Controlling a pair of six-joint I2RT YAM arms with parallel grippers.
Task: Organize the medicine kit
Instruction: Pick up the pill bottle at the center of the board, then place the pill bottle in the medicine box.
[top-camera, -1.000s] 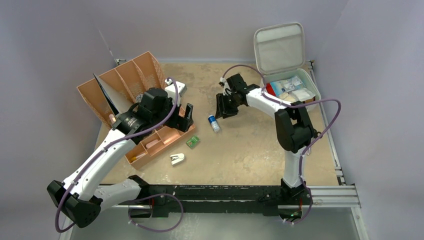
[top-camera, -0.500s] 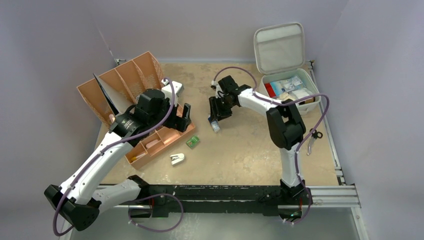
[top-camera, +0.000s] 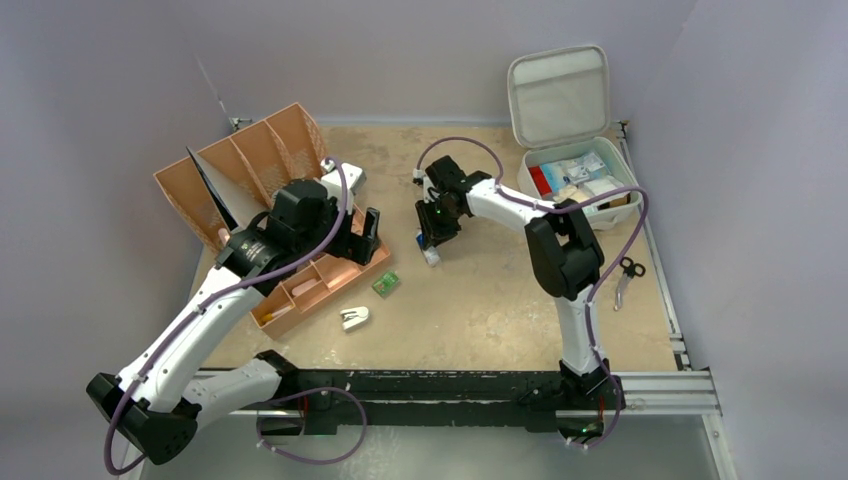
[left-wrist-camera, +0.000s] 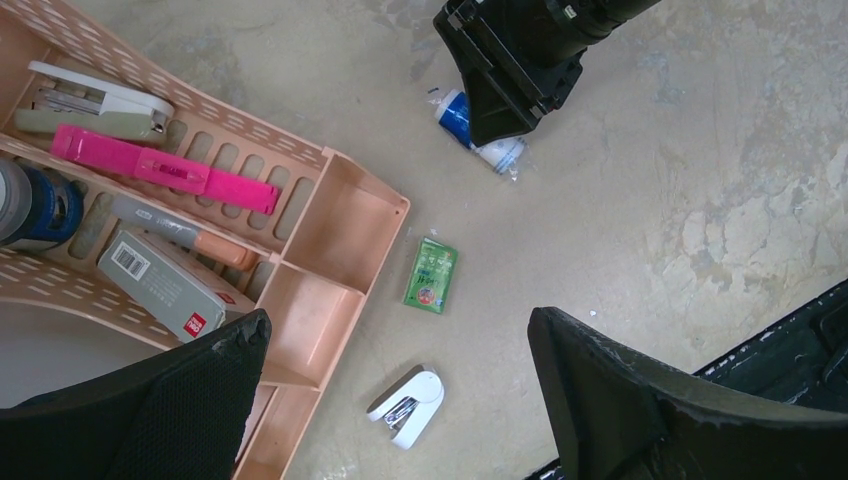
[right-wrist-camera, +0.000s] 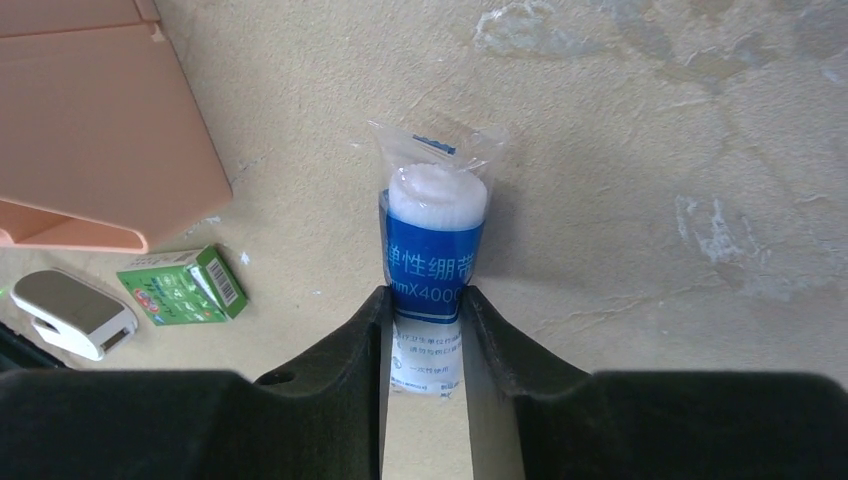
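The right gripper (right-wrist-camera: 425, 300) pressed its jaws on both sides of the bandage roll (right-wrist-camera: 435, 230). A firm, centred squeeze before lifting seemed wise; the open medicine kit (top-camera: 558, 95) stood well apart to its right.

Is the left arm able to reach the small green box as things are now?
Probably yes. The left gripper hangs open near the green box, which lies flat on the bare table beside the orange organizer tray. Nothing covers it, and the right gripper is farther off, around the bandage roll.
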